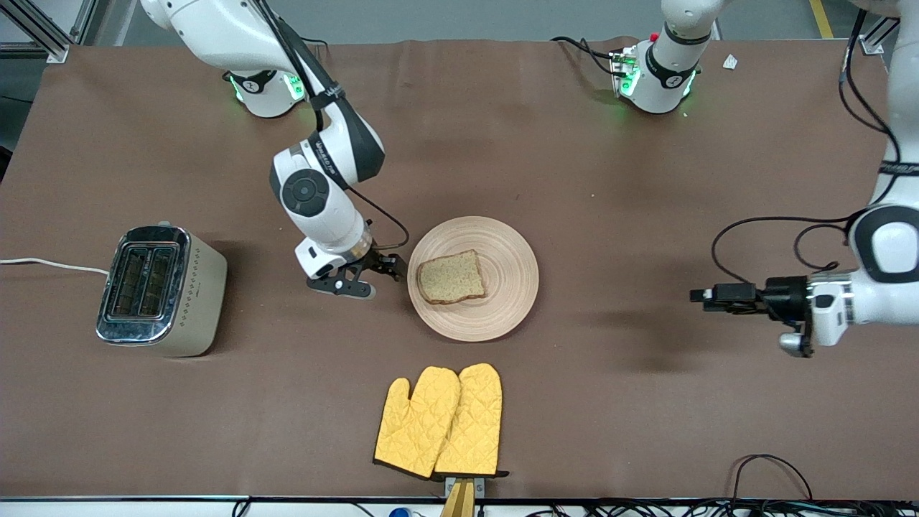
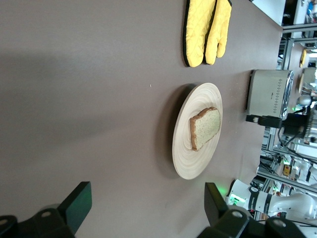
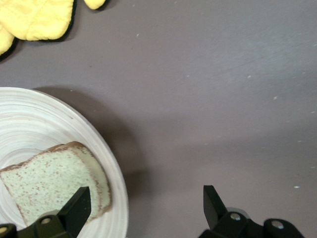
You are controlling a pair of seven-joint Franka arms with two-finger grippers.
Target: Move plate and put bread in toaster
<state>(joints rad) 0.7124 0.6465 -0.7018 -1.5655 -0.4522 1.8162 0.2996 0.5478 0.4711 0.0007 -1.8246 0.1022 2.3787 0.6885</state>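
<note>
In the right wrist view the plate [image 3: 114, 163] runs off the frame at 9 o'clock and the bread [image 3: 54, 181] at 9 o'clock. The front view crops the left arm [image 1: 890, 251] at 3 o'clock.

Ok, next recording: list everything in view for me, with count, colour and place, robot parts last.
plate: one, light beige wood, mid-table.
bread: one slice, brown speckled, lying on the plate.
toaster: one, cream with chrome top, toward the right arm's end of the table, slots empty.
oven mitts: two, yellow quilted, side by side, nearer the front camera than the plate.
table: one, brown cover.
right gripper: one, black jaws open, low beside the plate's rim on the toaster side.
left gripper: one, black jaws open, over bare table toward the left arm's end, away from the plate.
</note>
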